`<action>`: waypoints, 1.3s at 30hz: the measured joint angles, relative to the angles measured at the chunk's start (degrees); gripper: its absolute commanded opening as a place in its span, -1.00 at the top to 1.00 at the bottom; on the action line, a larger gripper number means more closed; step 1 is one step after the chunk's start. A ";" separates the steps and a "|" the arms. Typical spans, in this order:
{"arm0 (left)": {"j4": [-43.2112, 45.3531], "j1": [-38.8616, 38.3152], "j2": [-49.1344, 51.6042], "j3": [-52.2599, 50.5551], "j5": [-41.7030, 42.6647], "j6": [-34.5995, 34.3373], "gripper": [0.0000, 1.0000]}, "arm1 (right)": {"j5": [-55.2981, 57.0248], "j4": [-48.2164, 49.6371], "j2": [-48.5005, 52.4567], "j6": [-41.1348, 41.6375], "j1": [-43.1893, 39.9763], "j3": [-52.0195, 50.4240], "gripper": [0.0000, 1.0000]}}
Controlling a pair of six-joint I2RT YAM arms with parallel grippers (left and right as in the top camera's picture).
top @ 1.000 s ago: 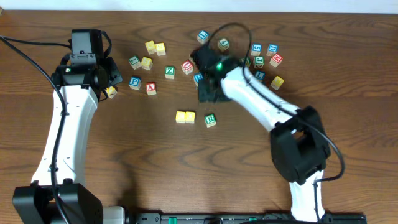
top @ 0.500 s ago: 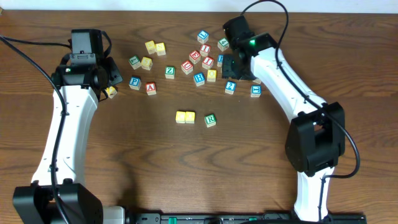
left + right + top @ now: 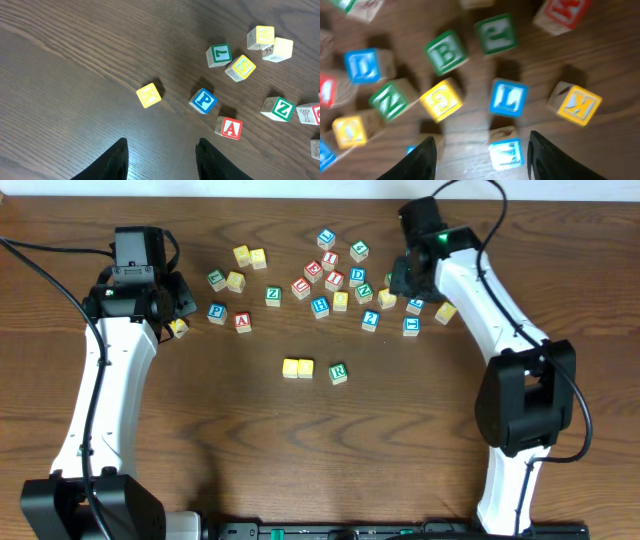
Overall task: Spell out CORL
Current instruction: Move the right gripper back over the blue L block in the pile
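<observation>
Your right claw (image 3: 481, 137) is part open and grips nothing. A blue block (image 3: 505, 152) lies between its fingers, nearer the right one. Its letter is too blurred to read, and I cannot tell whether the fingers are down at its level. Just ahead of it sits the blue L block (image 3: 508, 97), the task letter closest to this claw.

Ahead and left of the fingers are:
- a yellow block (image 3: 441, 100) whose letter could be G or C
- a green N block (image 3: 392, 100)
- a green B block (image 3: 446, 52)
- a yellow O block (image 3: 351, 129), further left

Ahead and right is a yellow K block (image 3: 577, 103). The whole right wrist view is blurred, and the blocks along its top edge are cut off. From overhead, the right arm (image 3: 470, 280) covers part of the cluster beneath it.

Your left claw (image 3: 161, 145) is also part open and empty, with only the 2 fingertips showing at the bottom edge. Ahead of it, none touching the fingers, are another yellow K block (image 3: 149, 94), a blue P block (image 3: 203, 100) and a red A block (image 3: 229, 127).

The started row lies well apart from both claws. It has 2 yellow blocks (image 3: 297, 367) touching each other, with the green R block (image 3: 338, 373) just beside them. The yellow pair's letters are too small to read from overhead.
</observation>
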 measured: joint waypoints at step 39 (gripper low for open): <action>0.04 0.00 0.00 0.00 0.00 0.00 0.13 | -1.25 -1.14 -5.57 -3.30 -1.95 -2.23 0.47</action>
